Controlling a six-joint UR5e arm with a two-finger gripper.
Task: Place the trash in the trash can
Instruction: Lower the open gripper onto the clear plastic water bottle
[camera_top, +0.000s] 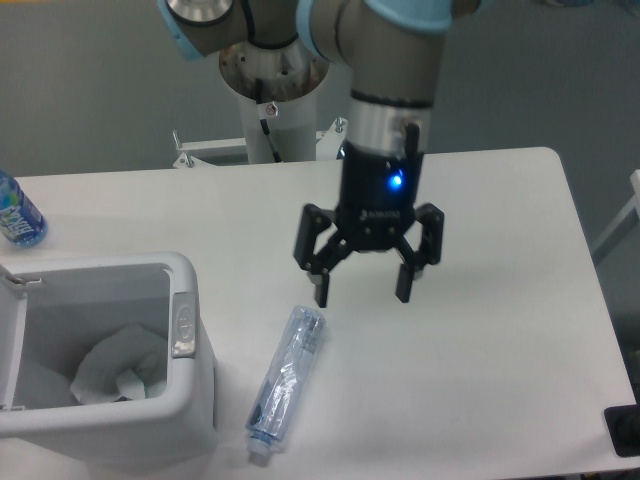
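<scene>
Hovering above the white table (480, 330), my black two-finger gripper (362, 290) has its jaws spread wide apart with nothing between them; a blue light glows on its body. I note that the left fingertip (321, 293) hangs just above the upper end of the long clear crushed plastic bottle (287, 380), though from this camera angle I cannot tell how high it sits over it. That bottle lies flat on the tabletop, running diagonally, its white cap (258, 457) toward the near edge of the table and its other end pointing up toward the gripper. It rests just beside the white rectangular plastic trash can (190, 400), apart from its right wall. I record the can as open at the top, with its grey latch (181, 323) on the right rim and its hinged white lid (10, 345) swung out at the left edge of view. Inside the can lies the crumpled white paper-like wad (115, 370), settled low toward the front. A blue-labelled water bottle (16, 214) stands at the far left of the table, well apart from everything else.
</scene>
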